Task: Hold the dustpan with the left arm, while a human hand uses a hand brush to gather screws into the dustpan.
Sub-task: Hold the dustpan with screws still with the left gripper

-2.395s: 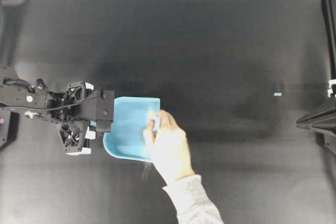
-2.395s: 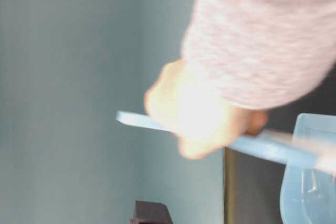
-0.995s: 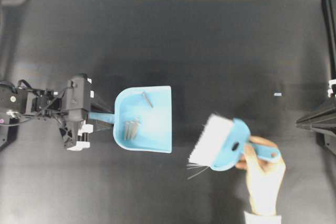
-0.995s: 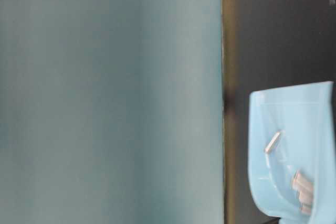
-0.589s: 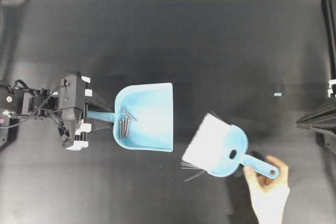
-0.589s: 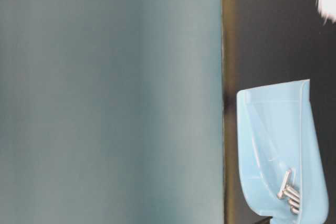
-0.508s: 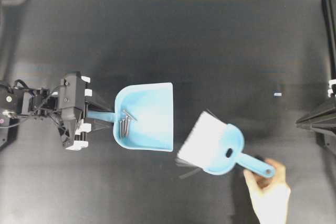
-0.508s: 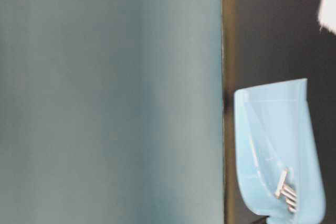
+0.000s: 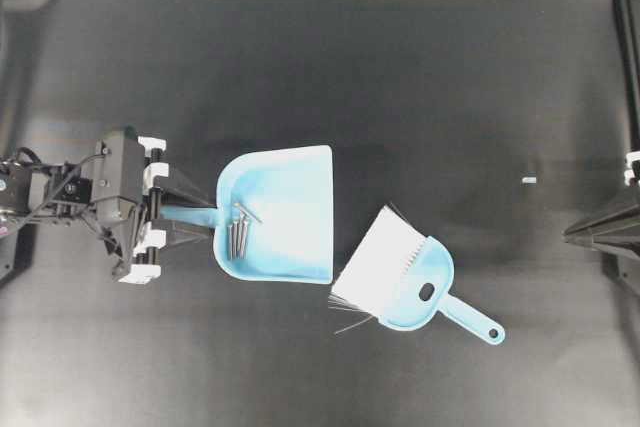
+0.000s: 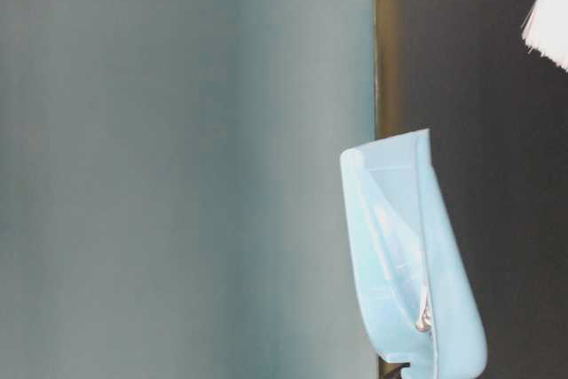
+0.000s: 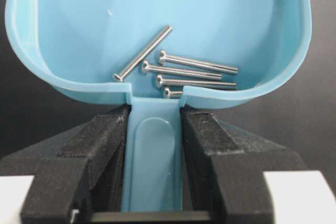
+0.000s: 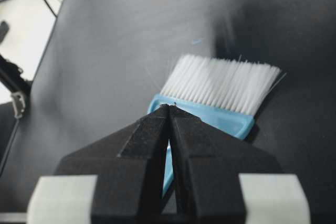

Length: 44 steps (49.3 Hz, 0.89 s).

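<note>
While the left pincer [image 11: 155,145] is clamped on the thin handle of the dustpan [image 9: 285,209], its two black fingers [image 11: 100,150] pressing the handle from either side, the light blue scoop hangs tilted with its flat front raised off the dark desk [image 9: 400,77], as the table-level view shows it standing steeply. Five grey screws [image 11: 178,72] lie gathered against the rounded back wall of the dustpan, just ahead of the handle; four lie roughly side by side and one slants across them. From overhead the left arm [image 9: 70,192] reaches in from the left edge. Just to the right of the dustpan's front edge, the hand brush [image 9: 405,272] lies on the desk, white bristles toward the dustpan and handle pointing away to the lower right. At the far right the right pincer [image 12: 169,116] has its fingers pressed together with nothing between them. A tiny pale speck [image 9: 529,180] sits on the desk well apart from everything.
</note>
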Tool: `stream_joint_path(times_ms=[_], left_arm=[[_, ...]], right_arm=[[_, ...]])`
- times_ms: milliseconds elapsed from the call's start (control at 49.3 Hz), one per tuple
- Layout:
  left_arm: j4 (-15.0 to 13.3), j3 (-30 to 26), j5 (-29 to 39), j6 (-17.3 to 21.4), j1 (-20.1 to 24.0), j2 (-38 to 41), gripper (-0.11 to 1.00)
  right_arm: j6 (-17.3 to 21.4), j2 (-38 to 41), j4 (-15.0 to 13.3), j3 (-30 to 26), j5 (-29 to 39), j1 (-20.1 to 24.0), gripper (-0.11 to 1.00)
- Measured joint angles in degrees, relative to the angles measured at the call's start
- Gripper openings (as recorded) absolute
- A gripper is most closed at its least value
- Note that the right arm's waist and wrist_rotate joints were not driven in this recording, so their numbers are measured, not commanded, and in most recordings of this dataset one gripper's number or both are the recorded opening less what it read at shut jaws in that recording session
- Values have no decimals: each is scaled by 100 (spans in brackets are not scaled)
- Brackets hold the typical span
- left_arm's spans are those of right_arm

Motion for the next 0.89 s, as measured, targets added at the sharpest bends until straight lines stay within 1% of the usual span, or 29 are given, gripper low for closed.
stream_joint_path(times_ms=[771,893], left_arm=[[0,-18,97,9,-343,-9,31],[0,-35,264,0,-343,0,31]], right_arm=[[0,9,0,0,0,0,0],[0,0,0,0,0,0,0]])
